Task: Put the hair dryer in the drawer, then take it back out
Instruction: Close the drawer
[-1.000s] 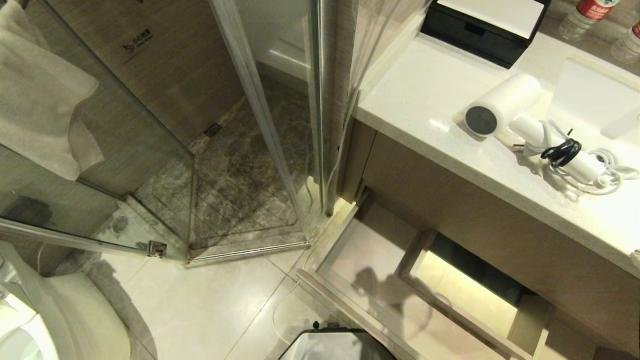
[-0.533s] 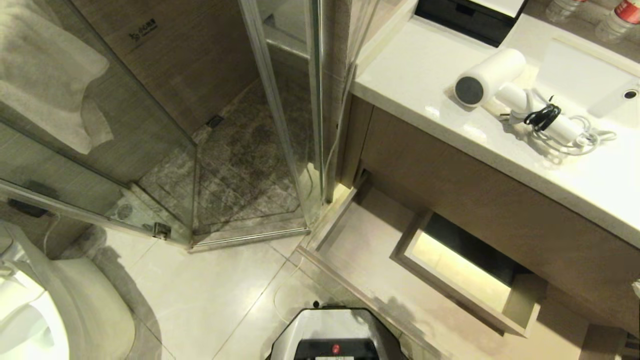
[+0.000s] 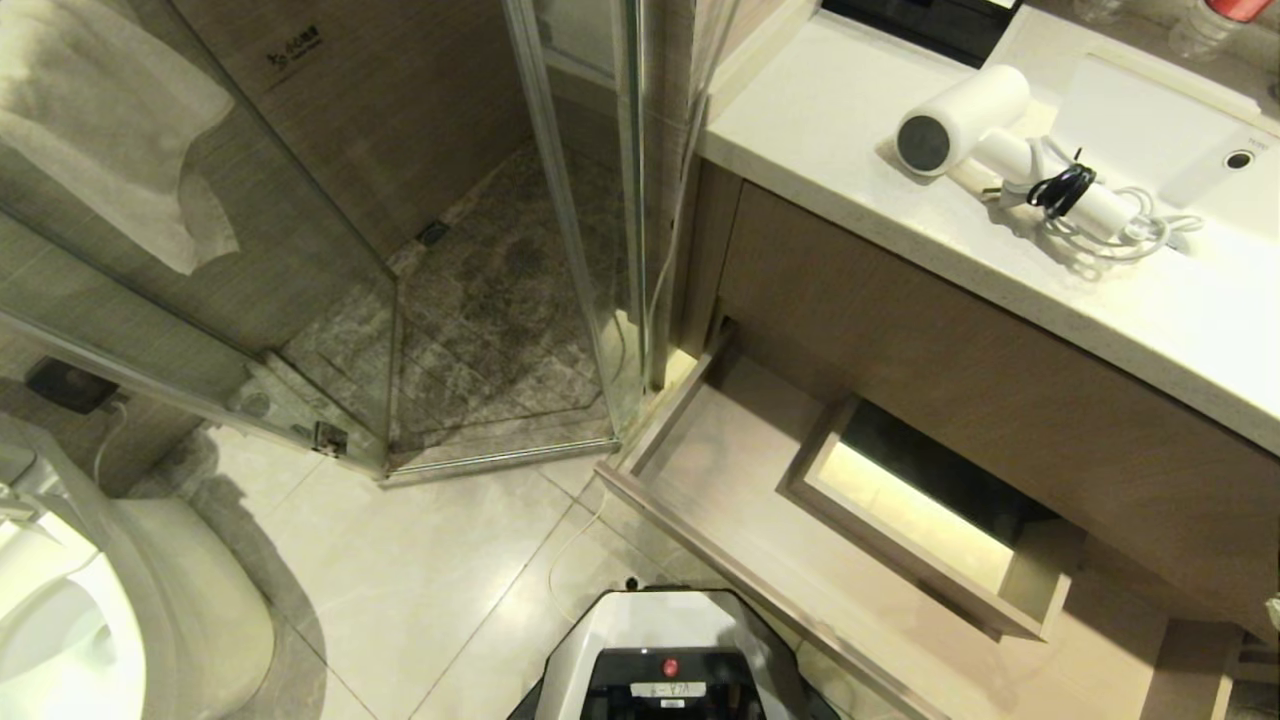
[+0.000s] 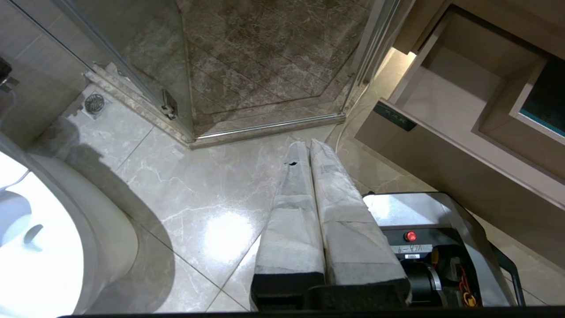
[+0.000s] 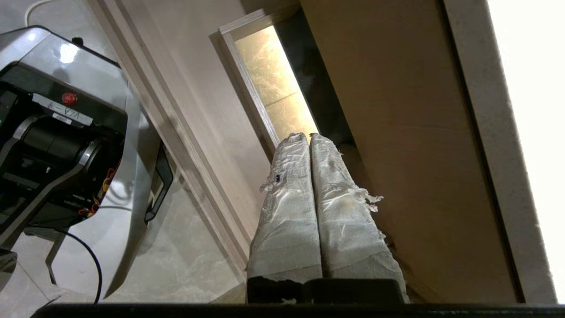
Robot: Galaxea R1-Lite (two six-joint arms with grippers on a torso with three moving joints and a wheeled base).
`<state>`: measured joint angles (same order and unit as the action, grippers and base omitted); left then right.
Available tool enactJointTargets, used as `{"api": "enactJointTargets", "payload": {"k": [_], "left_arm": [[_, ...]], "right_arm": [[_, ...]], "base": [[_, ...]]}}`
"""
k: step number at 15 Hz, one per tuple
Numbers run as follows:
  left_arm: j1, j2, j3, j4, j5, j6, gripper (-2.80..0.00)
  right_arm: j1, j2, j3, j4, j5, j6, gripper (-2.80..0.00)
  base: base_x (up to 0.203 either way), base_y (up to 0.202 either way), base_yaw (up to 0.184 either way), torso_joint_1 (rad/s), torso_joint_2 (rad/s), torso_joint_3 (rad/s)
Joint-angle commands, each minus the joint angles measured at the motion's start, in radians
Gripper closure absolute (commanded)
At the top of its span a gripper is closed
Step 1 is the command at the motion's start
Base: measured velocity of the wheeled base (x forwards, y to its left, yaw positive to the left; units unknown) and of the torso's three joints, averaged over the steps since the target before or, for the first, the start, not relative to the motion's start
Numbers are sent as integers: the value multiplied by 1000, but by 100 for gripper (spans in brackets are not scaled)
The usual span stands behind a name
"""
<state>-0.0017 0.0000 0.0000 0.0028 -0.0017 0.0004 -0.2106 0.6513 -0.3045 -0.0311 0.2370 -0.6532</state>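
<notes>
Hair dryer [image 3: 1000,135] work, operator, begins from idle jaws: your right gripper [image 5: 310,138] has its jaws pressed together on nothing, hanging over the open drawer [image 3: 740,500] beside the tall cabinet front, seemingly so it can rise to the dryer. Your left gripper [image 4: 303,145] is also closed and empty, parked above the floor tiles near the robot's base. Farther out, the dryer lies on its side on the white surface [image 3: 830,120] beside the sink, cord bundled, well apart from both grippers, not yet stowed.
</notes>
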Motion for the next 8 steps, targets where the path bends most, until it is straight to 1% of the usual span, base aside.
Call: {"api": "enactJointTargets", "payload": {"k": [1,8], "left_arm": [[0,0,2,0,0,0,0],[0,0,2,0,0,0,0]], "right_arm": [[-3,-1,5,-4,2,-6,0],[-1,-18,41,-3,2,-6,0]], "base": [[0,0,0,-163,273,106],[0,0,0,-162,303,135]]}}
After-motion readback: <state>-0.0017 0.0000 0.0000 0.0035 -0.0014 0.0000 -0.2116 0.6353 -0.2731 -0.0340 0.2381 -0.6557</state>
